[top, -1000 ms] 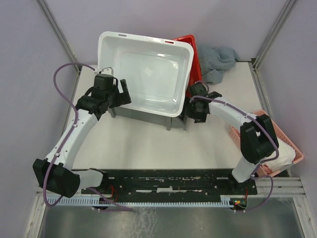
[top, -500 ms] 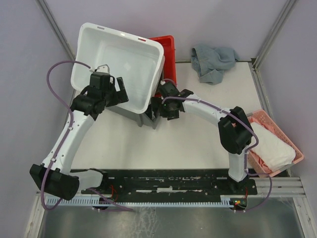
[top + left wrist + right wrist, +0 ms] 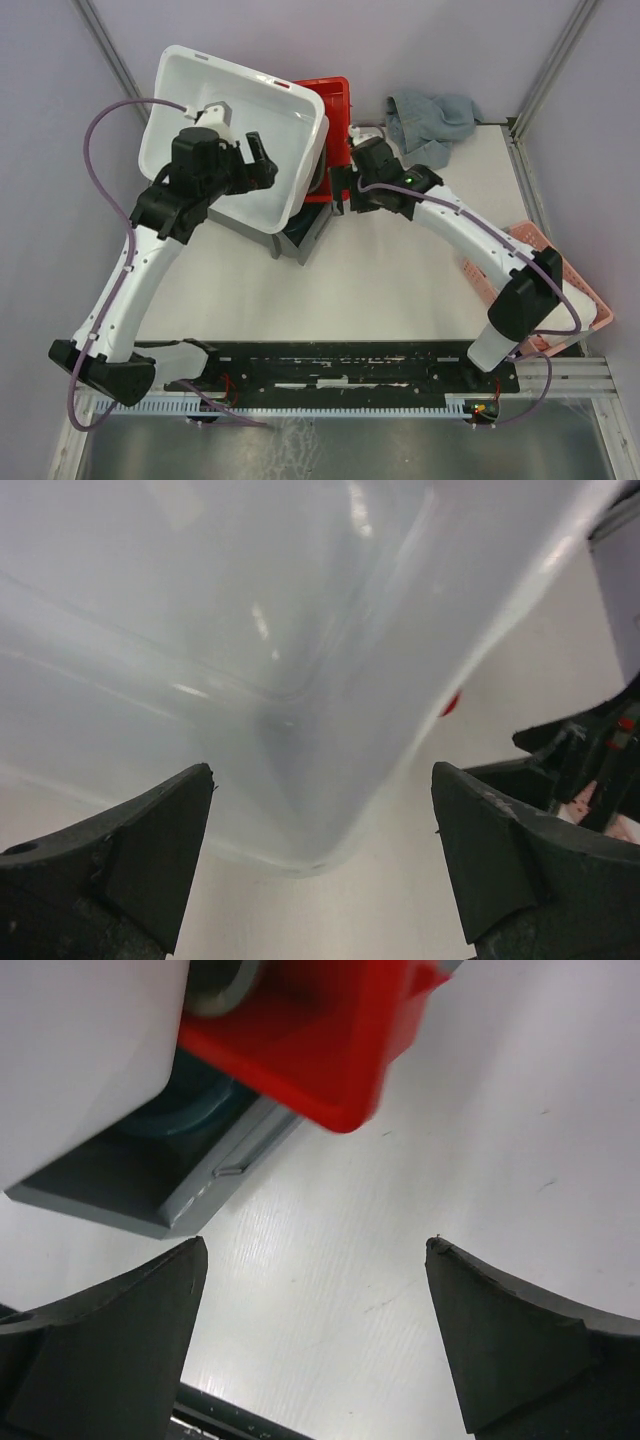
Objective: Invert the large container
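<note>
Still open side up: the container [image 3: 235, 100] leans tilted, its corner just ahead of my wide-spread left gripper [image 3: 320, 850]; my right gripper [image 3: 315, 1300], also wide, holds nothing. Full inversion is not yet done.

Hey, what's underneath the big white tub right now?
A grey bin pokes out beneath the white tub, with something teal inside it. The rest is covered.

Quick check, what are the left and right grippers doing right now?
Left gripper: open, large container corner ahead of its jaws, not gripped.
Right gripper: open, holding nothing.
</note>
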